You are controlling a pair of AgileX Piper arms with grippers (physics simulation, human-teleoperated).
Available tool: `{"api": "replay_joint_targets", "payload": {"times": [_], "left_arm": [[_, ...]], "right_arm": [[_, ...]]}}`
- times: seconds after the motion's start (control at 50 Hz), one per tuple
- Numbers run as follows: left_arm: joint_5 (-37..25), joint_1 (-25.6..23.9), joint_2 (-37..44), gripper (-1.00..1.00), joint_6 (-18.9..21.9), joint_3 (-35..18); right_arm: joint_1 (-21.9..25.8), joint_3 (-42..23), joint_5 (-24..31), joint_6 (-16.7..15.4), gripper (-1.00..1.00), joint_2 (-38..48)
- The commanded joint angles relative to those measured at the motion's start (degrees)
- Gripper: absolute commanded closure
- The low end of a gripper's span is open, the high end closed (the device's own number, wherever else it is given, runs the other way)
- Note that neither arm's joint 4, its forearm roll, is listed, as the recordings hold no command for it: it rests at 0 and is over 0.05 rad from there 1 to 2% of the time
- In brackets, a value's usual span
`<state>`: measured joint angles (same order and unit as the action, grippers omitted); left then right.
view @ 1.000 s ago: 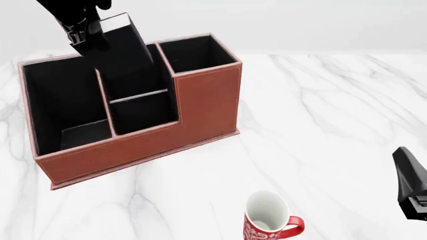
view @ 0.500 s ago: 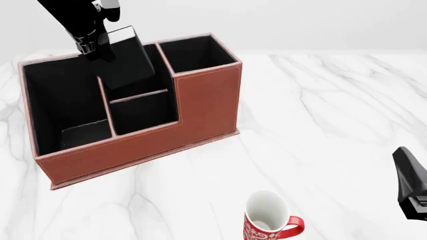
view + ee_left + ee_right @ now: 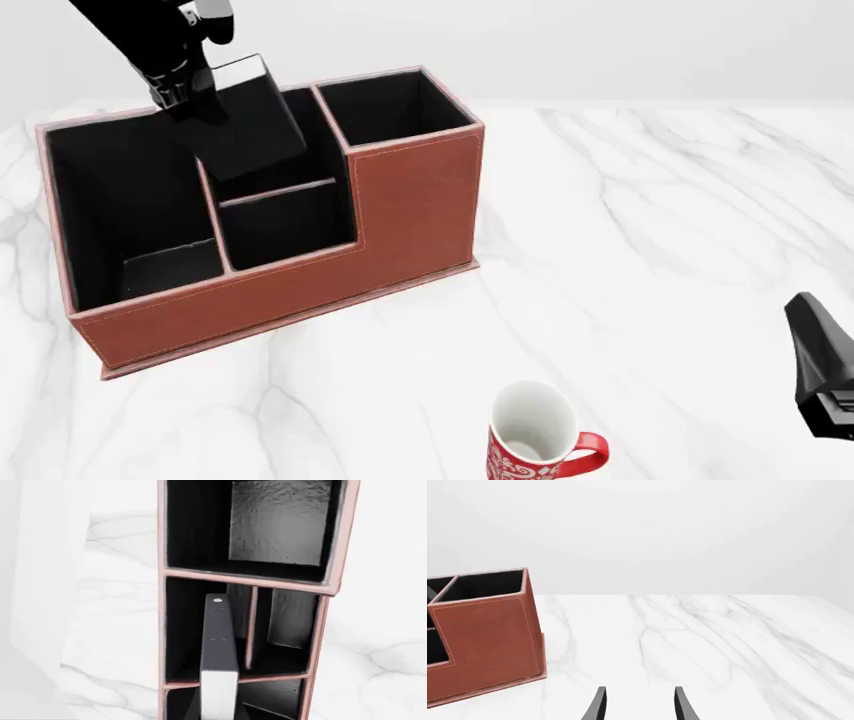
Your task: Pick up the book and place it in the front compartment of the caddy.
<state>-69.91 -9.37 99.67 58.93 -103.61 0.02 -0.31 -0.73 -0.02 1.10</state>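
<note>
The book (image 3: 251, 115) is thin and matte black with a white page edge. It stands tilted, its lower part down inside the caddy (image 3: 400, 215), in the back compartment (image 3: 274, 160), the full-height middle cell behind the thin divider. The left gripper (image 3: 180, 85) holds its upper end. The right gripper (image 3: 637, 705) hovers over the tabletop (image 3: 641, 250), well right of the caddy, fingers (image 3: 599, 705) narrowly apart, holding nothing.
</note>
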Motion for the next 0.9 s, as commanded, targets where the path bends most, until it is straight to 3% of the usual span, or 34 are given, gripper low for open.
{"api": "replay_joint_targets", "payload": {"times": [0.02, 0.38, 0.9], "left_arm": [[0.0, 2.9, 2.0, 1.00, 1.1, -0.2], [0.0, 0.9, 5.5, 1.00, -2.0, -1.8], [0.0, -0.2, 9.2, 1.00, -2.3, -3.9]], "right_arm": [[0.0, 0.1, -0.1, 0.0, -1.00, 0.0], [0.0, 0.0, 0.0, 0.0, -1.00, -0.1], [0.0, 0.1, 0.0, 0.1, -1.00, -0.1]]}}
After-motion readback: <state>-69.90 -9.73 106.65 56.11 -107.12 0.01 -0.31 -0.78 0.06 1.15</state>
